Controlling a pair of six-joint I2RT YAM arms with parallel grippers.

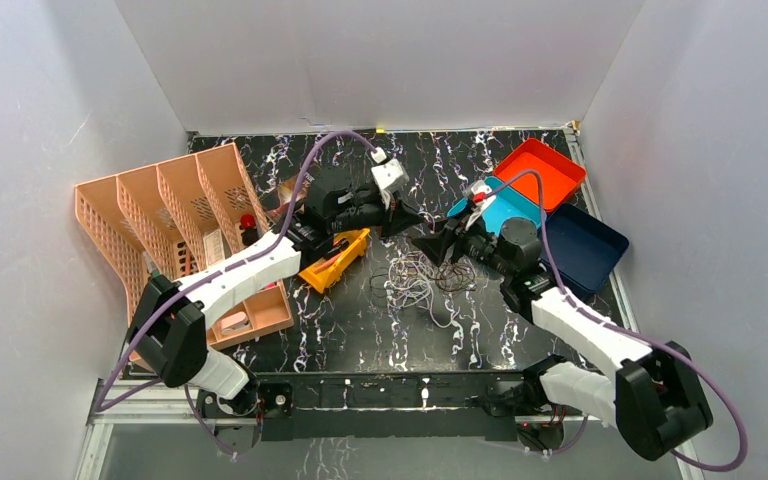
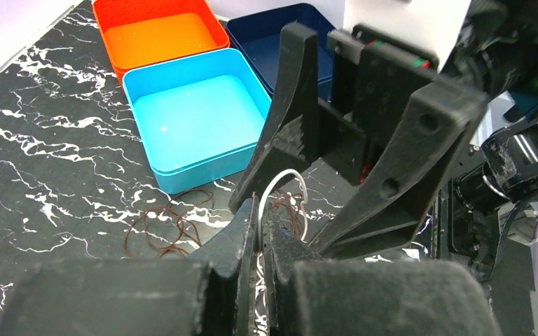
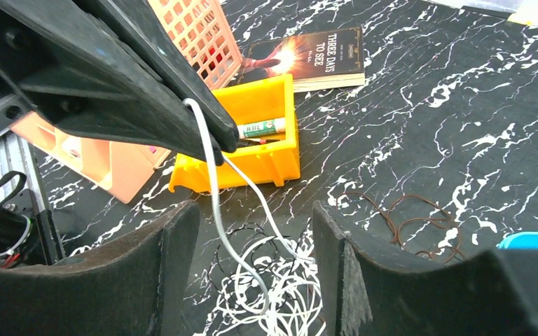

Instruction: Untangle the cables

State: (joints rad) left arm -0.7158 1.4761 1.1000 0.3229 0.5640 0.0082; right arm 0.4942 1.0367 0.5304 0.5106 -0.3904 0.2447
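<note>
Inside yellow bin (image 3: 252,168), a green-labelled tube (image 3: 259,128); cables (image 3: 280,301) nearby

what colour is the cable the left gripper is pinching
White. The cable hangs from the left gripper; clearest in the right wrist view.

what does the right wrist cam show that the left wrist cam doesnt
Only right wrist: the yellow bin, the book and the peach lattice rack. Only left wrist: the orange tray and navy tray. Both: the white cable pinched in the shut left gripper, and brown cable loops on the table.
</note>
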